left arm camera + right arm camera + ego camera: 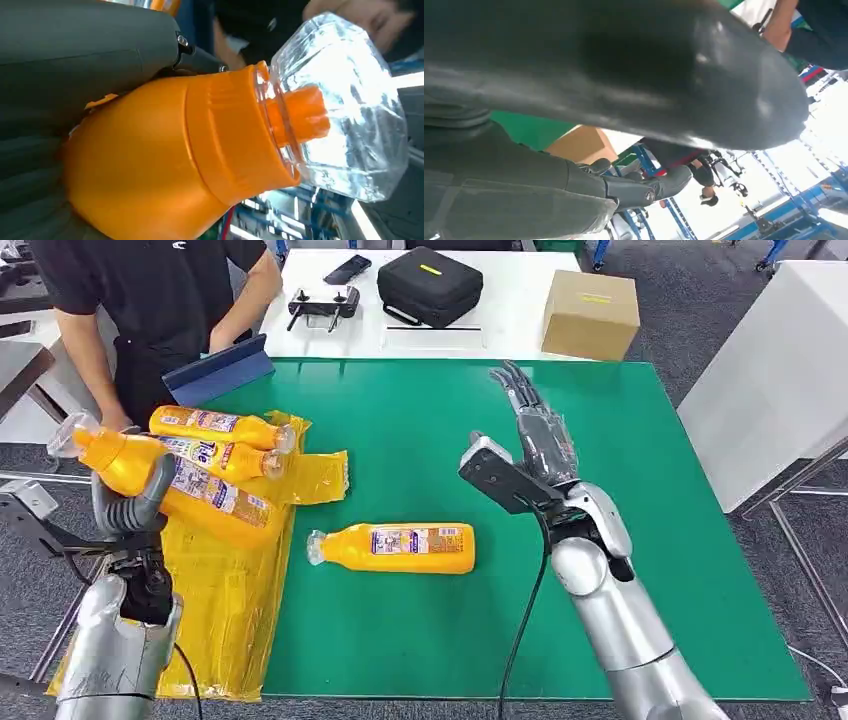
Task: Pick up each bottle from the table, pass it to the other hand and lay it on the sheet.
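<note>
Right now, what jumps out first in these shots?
The left hand grips an orange bottle raised over the yellow sheet, where two more bottles lie. A fourth bottle lies on the green mat, beside the right hand, fingers spread and holding nothing.

Floor: grey carpet [700, 300] around the tables.
Far table: white top [510, 310], top centre — black case [430, 285], cardboard box [590, 312].
Right edge: white cabinet [780, 380].
Upper left: person [150, 300] standing.
</note>
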